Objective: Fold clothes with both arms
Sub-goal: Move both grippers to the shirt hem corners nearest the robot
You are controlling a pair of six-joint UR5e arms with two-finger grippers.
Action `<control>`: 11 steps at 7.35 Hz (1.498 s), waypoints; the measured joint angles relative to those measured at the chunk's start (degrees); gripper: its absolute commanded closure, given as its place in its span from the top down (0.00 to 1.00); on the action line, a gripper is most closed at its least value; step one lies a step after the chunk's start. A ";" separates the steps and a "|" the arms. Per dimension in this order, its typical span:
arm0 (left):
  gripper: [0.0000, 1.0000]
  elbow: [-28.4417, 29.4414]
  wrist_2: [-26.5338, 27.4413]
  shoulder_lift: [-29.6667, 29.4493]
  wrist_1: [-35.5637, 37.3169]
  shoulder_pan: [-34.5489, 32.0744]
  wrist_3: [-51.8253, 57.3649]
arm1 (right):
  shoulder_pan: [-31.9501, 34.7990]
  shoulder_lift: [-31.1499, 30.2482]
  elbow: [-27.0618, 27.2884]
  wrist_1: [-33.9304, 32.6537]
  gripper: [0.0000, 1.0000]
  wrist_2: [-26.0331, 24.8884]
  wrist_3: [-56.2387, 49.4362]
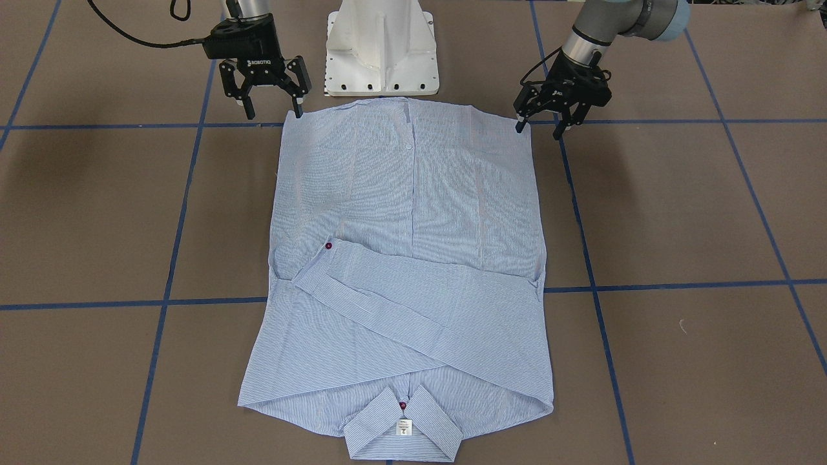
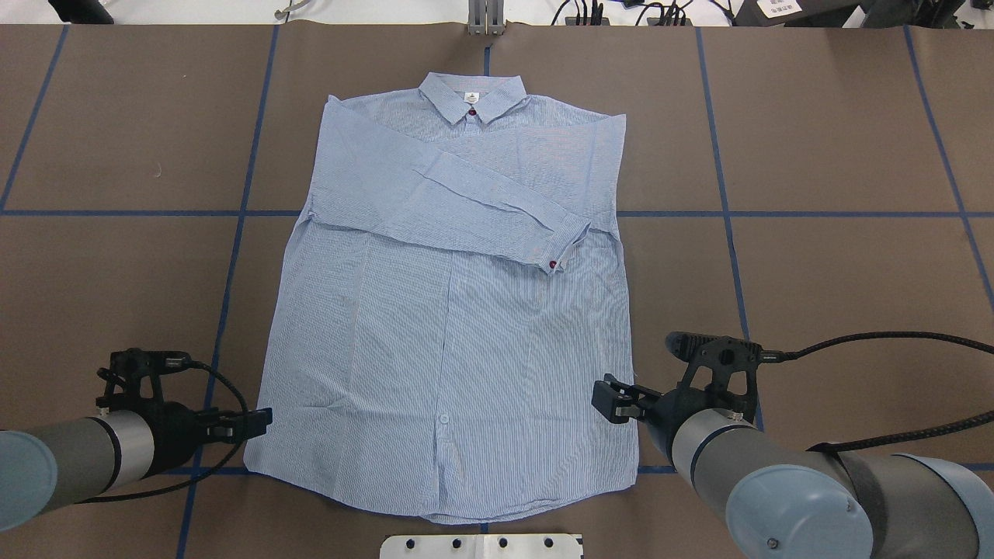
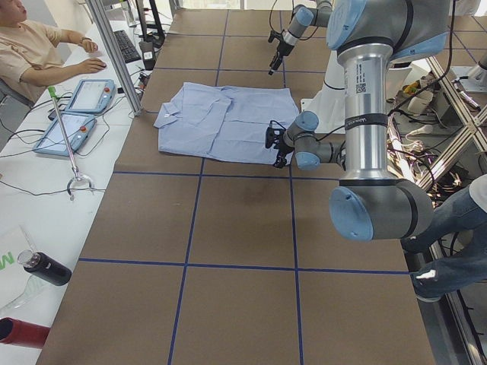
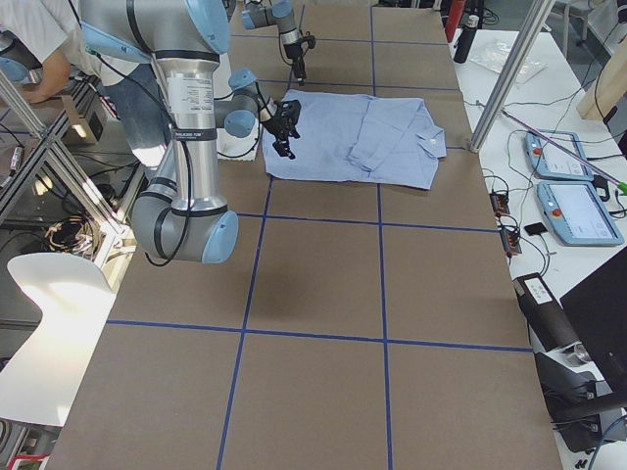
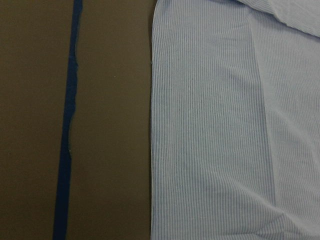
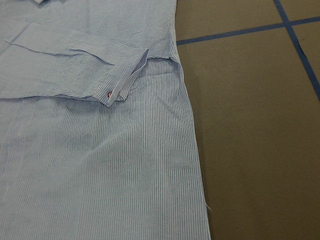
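Note:
The light blue striped shirt (image 1: 413,213) lies flat on the brown table, front up, with its collar (image 2: 472,97) on the far side from me. A sleeve is folded across the chest, and its cuff (image 2: 561,247) shows a red button. My left gripper (image 1: 539,129) hovers open just off the shirt's hem corner (image 2: 250,460) on my left, holding nothing. On the other side, my right gripper (image 1: 273,114) is open and empty, hovering well above the table near the shirt's hem corner. The left wrist view shows the shirt's side edge (image 5: 151,125). In the right wrist view I see the cuff (image 6: 120,87) and the side edge.
The white pedestal base (image 1: 381,45) stands just behind the hem. Blue tape lines (image 1: 194,300) grid the table. A seated person (image 3: 30,46) with tablets (image 3: 80,110) is beyond the far edge, and bottles (image 3: 42,268) lie on that bench.

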 measured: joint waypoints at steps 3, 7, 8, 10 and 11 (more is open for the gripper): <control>0.56 0.12 0.00 -1.81 5.05 2.12 -0.08 | -0.05 -0.07 -0.03 0.00 1.00 -0.40 0.00; 0.54 0.24 -0.09 -2.14 5.98 3.41 -0.11 | -0.11 -0.09 -0.15 0.00 1.00 -0.43 0.00; 0.54 0.23 -0.10 -2.13 5.99 3.80 -0.16 | -0.11 -0.09 -0.22 0.00 1.00 -0.43 0.00; 0.53 0.22 -0.10 -2.07 6.05 4.53 -0.24 | -0.16 -0.09 -0.32 0.00 1.00 -0.43 0.00; 0.53 0.22 -0.12 -2.01 6.07 4.63 -0.25 | -0.18 -0.09 -0.34 0.00 1.00 -0.43 0.00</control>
